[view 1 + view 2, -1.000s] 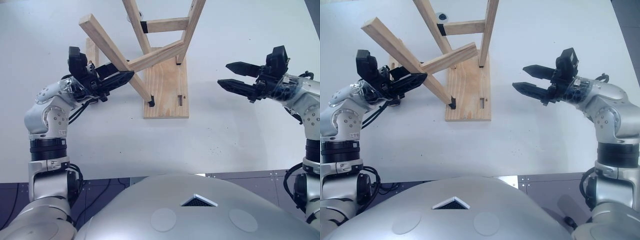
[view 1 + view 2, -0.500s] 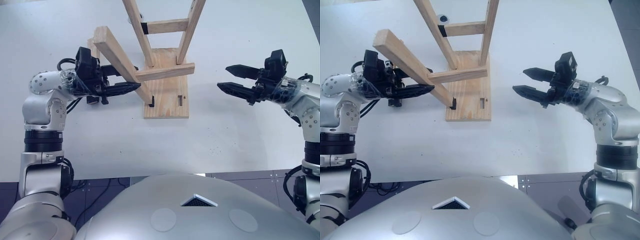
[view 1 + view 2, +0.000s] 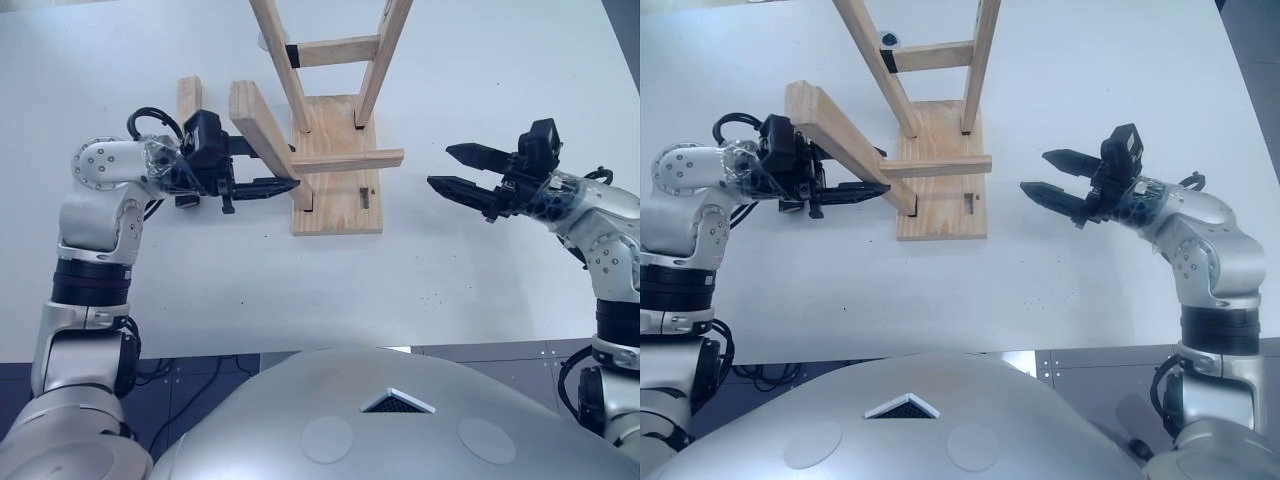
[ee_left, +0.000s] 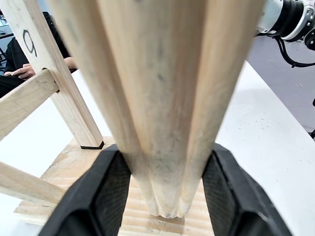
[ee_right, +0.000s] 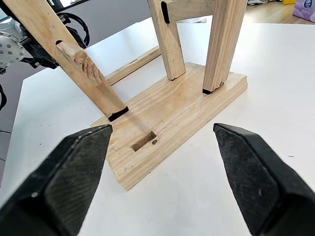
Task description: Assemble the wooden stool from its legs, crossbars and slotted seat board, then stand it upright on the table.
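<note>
Finds the seat board [image 3: 340,215] lying flat on the counter [image 3: 480,290] at upper centre of the frame. Notes two legs [image 3: 275,40] already standing in its upper slots, joined by a crossbar [image 3: 325,50].

Notes the left hand [image 3: 262,168], left of centre, pinching a third leg [image 3: 252,118] between both fingers [image 4: 106,196]. Places the foot of that leg at the lower left slot of the board.

Records, over the last second, a swing of that leg from a long lean toward the upper left into a far more upright stance, foot kept at the slot throughout. Records also the second crossbar [image 3: 350,160], fixed to it, brought from slanted to level, free end now reaching just past the right edge of the board.

Finds the right hand [image 3: 440,167] at centre right, spread wide, holding nothing, apart from the board and drawn slightly closer than a second ago.

Notes one slot [image 5: 144,140] at the lower right of the board unfilled, and a loose piece of wood [image 3: 188,95] lying on the counter at upper left, behind the left hand.

Judges the third leg close to seating; cannot confirm it pushed home, foot depth being hidden. Judges a fourth leg outstanding, to meet the level crossbar's free end, and the turn upright still to come.
</note>
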You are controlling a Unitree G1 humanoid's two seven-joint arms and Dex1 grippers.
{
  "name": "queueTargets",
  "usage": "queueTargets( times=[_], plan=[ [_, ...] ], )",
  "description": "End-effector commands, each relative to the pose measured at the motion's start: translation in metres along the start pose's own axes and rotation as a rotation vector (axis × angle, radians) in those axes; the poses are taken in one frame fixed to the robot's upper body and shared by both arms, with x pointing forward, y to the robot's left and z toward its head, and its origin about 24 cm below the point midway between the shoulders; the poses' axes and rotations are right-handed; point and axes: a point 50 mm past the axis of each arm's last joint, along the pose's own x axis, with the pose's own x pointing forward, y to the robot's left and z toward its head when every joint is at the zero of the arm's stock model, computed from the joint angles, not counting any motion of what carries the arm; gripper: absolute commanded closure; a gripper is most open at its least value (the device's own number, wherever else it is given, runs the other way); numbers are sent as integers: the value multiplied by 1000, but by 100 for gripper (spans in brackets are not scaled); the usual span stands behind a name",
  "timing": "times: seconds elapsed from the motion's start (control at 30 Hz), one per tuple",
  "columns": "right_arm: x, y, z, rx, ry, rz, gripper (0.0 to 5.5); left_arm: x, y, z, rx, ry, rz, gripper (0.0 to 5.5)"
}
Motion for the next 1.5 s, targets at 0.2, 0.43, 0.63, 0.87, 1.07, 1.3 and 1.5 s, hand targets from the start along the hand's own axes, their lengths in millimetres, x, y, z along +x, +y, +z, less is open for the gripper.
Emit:
queueTargets(
  times=[0.2, 0.43, 0.63, 0.87, 1.07, 1.3, 1.5],
  plan=[
    [4, -1, 3, -24, -3, -14, 170, -3, -32, -58, -213, 219, 3, 347],
    [5, 0, 0, -28, -1, -22, 170, -5, -21, -48, -274, 210, 16, 347],
    [6, 0, -1, -33, 4, -21, 170, -5, -30, -69, -248, 348, -6, 347],
    [6, 2, -2, -32, 13, -23, 170, 2, -55, -86, -210, 480, -83, 347],
    [6, 2, -4, -24, 16, -19, 170, -6, -24, -58, -206, 338, 66, 347],
    [5, 4, -7, -18, 15, -25, 170, -15, 8, -12, -167, 223, 126, 221],
    [2, 3, -9, -19, 12, -45, 170, -59, 25, -35, -98, 480, 381, 154]
  ],
)
